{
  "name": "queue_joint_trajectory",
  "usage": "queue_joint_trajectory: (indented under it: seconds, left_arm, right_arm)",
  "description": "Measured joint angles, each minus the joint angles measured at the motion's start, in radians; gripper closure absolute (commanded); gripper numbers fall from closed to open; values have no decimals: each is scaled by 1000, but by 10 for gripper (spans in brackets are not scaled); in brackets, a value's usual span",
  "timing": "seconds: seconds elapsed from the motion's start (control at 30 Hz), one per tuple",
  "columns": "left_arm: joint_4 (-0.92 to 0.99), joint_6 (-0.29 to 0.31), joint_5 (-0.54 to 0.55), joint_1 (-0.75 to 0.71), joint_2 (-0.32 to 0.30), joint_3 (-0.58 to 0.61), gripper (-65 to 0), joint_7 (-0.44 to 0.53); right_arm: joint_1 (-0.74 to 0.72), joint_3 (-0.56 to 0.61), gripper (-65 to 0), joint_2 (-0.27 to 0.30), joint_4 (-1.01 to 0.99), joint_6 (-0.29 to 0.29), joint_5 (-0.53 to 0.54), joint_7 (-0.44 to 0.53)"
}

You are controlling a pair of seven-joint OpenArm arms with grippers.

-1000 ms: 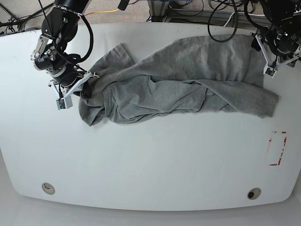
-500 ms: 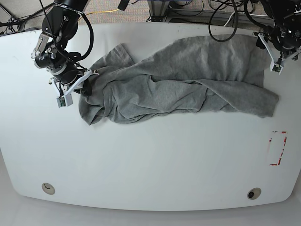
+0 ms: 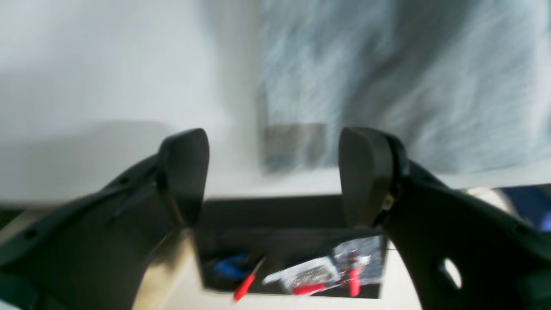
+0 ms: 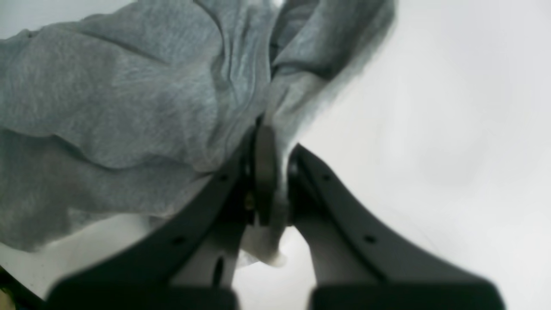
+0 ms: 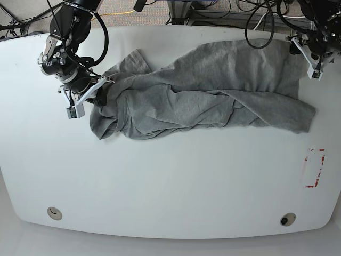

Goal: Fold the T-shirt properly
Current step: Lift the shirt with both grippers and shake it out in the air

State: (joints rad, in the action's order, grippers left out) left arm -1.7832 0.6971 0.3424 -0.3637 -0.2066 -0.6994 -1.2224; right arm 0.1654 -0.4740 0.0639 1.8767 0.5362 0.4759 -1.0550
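I see the grey T-shirt (image 5: 202, 90) sprawled crumpled across the white table's (image 5: 170, 181) far half, its edge pinched in my right gripper (image 4: 269, 172) (plain only from that wrist), while my left gripper (image 3: 273, 172) hangs spread, holding nothing.

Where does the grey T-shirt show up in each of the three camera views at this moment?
Base: T-shirt sprawls across the table's far half.
Left wrist: blurred, upper right, beyond the open left hand.
Right wrist: fills upper left, pinched in the right hand.
Shared landmark: white table.
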Motion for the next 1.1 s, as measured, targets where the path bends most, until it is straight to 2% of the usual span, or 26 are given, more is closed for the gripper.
queue_joint_trajectory:
  seconds: [0.1, 0.3, 0.43, 0.5, 0.57, 0.67, 1.0, 1.1]
  left_arm:
    - [46, 0, 81, -1, -32, 8, -428, 2]
    - [103, 0, 97, 1, -41, 8, -428, 8]
    - [112, -1, 98, 7, -51, 50, -425, 21]
    - [112, 0, 101, 10, -51, 63, -382, 26]
    - [113, 0, 102, 10, -50, 66, -256, 33]
    - [114, 0, 104, 10, -47, 65, -11, 35]
    - [62, 0, 100, 3, -32, 65, 0, 4]
    - [3, 0, 97, -1, -33, 64, 0, -4]
  right_arm:
    - [2, 0, 0, 0, 0, 0, 0, 0]
    - [3, 0, 0, 0, 0, 0, 1, 0]
    - [4, -2, 0, 3, 0, 0, 0, 0]
    - [4, -2, 0, 2, 0, 0, 0, 0]
    - [5, -2, 0, 0, 0, 0, 0, 0]
    - [5, -2, 0, 0, 0, 0, 0, 0]
    - [19, -6, 0, 0, 2, 0, 3, 3]
    - [55, -7, 0, 0, 8, 0, 48, 2]
